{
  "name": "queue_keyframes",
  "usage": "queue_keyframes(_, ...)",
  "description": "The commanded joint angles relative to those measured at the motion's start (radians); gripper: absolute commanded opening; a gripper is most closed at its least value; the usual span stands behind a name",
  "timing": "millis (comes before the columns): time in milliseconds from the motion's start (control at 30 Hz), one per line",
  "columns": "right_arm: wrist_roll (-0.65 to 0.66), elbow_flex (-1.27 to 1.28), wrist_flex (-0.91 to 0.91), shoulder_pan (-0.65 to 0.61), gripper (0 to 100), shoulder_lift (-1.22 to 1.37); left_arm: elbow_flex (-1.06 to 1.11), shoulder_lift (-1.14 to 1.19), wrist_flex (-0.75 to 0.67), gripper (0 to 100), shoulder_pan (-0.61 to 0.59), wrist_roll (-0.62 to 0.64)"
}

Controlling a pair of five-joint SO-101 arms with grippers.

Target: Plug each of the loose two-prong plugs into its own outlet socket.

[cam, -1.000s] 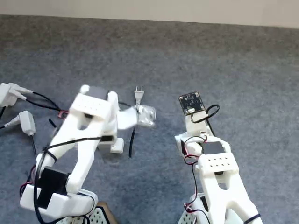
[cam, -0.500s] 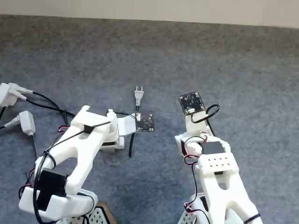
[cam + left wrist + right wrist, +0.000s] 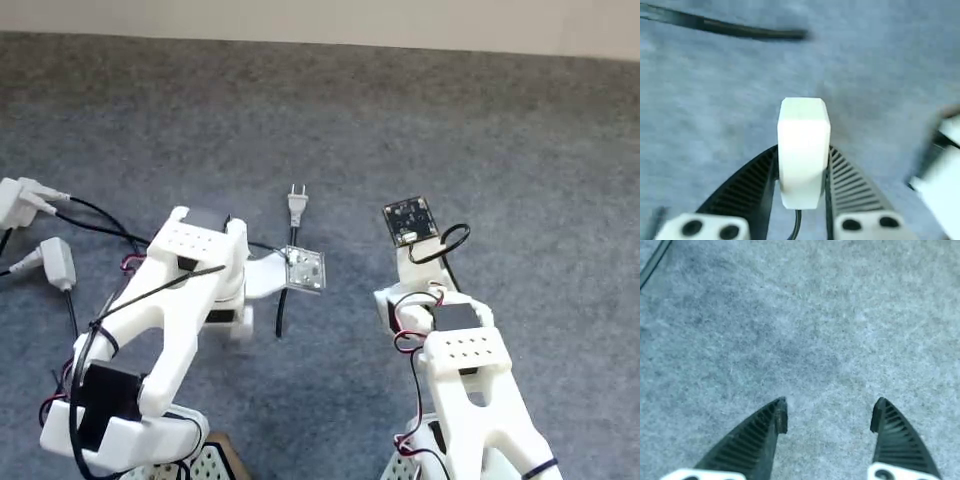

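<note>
Clamping one white outlet socket, the left gripper (image 3: 803, 152) contrasts with the right gripper (image 3: 831, 407), partly open.

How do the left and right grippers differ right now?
The left gripper is shut on a white outlet socket; the right gripper is open and holds nothing. The left gripper's fingers press the socket's sides; the right gripper's fingers stand apart over bare carpet. Both have black ribbed fingers.
</note>
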Motion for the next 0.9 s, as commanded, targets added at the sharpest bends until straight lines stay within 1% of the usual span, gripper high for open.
queue_keyframes(0,0.012,-0.007,-0.018,0.002,26.6,0.002,-0.067,-0.027,0.25,0,0.013,0.003)
queue_keyframes(33,0.012,-0.007,-0.018,0.002,26.6,0.002,-0.067,-0.025,0.27,0,0.01,0.003)
queue_keyframes(100,0.012,-0.007,-0.018,0.002,26.6,0.002,-0.064,-0.016,0.259,0,-0.001,0.008)
queue_keyframes(200,0.012,-0.007,-0.018,0.002,26.6,0.002,-0.064,-0.016,0.144,2,-0.048,0.008)
queue_keyframes(267,0.012,-0.007,-0.018,0.002,26.6,0.002,-0.062,-0.016,0.074,7,-0.07,0.018)
queue_keyframes(333,0.011,-0.007,-0.018,0.002,26.6,0.002,-0.064,-0.016,0.021,15,-0.071,0.069)
queue_keyframes(433,0.011,-0.007,-0.018,0.002,26.6,0.002,-0.058,-0.015,-0.006,22,-0.048,0.086)
queue_keyframes(533,0.012,-0.007,-0.018,0.002,26.6,0.002,-0.01,-0.015,-0.021,21,-0.002,0.086)
queue_keyframes(633,0.012,-0.007,-0.018,0.002,26.6,0.002,0.022,-0.015,-0.083,19,0.021,0.086)
queue_keyframes(800,0.012,-0.007,-0.018,0.002,26.6,0.002,0.022,-0.015,-0.192,19,-0.027,0.086)
queue_keyframes(867,0.012,-0.007,-0.016,0.002,26.6,0.002,-0.01,-0.015,-0.201,19,-0.059,0.086)
